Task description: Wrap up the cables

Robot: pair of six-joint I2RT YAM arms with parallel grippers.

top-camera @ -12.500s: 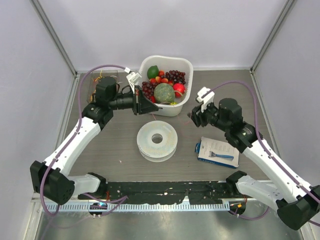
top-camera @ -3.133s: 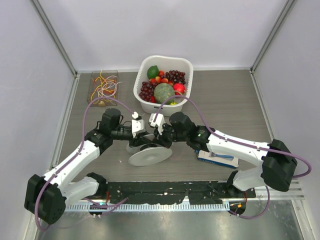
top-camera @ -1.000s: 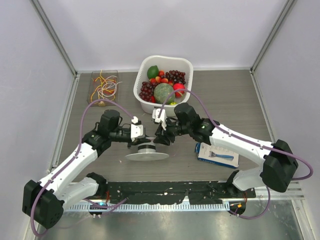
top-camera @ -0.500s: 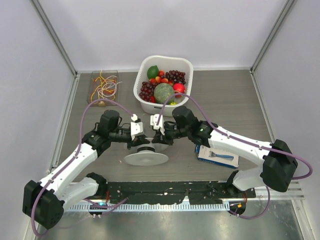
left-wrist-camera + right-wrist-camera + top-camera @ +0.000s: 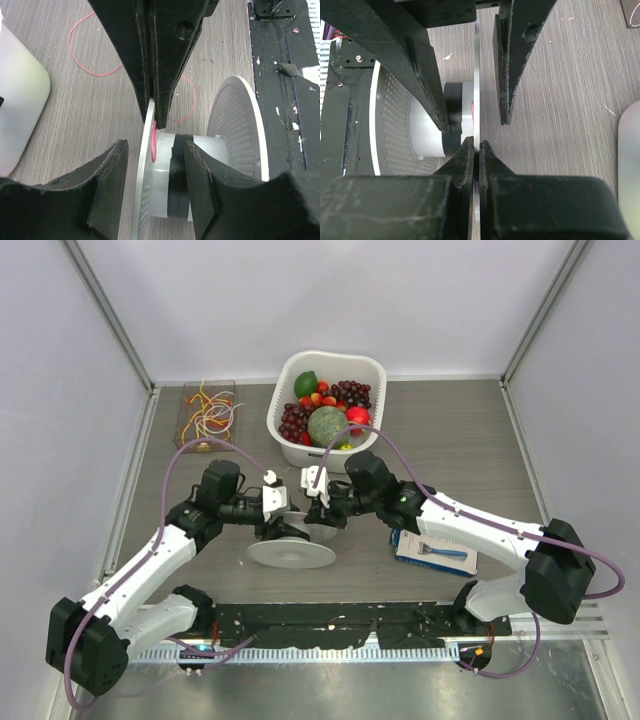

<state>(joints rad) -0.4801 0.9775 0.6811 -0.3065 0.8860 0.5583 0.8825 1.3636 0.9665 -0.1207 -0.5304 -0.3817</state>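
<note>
A white spool stands on edge between my two grippers. My right gripper is shut on the thin rim of the spool's far flange. My left gripper is open and straddles that same flange beside the grey hub. A thin red cable lies in loops on the table and runs to the hub, right by the right gripper's tips. More cables, red, orange, yellow and pale, sit tangled in a clear box at the far left.
A white basket of fruit stands just behind the grippers. A boxed razor lies under the right forearm. A black strip runs along the near edge. Grey walls close in both sides.
My right gripper has shut on the spool's flange. After that my left gripper has opened and let the flange go. The spool has been turned up on edge.
</note>
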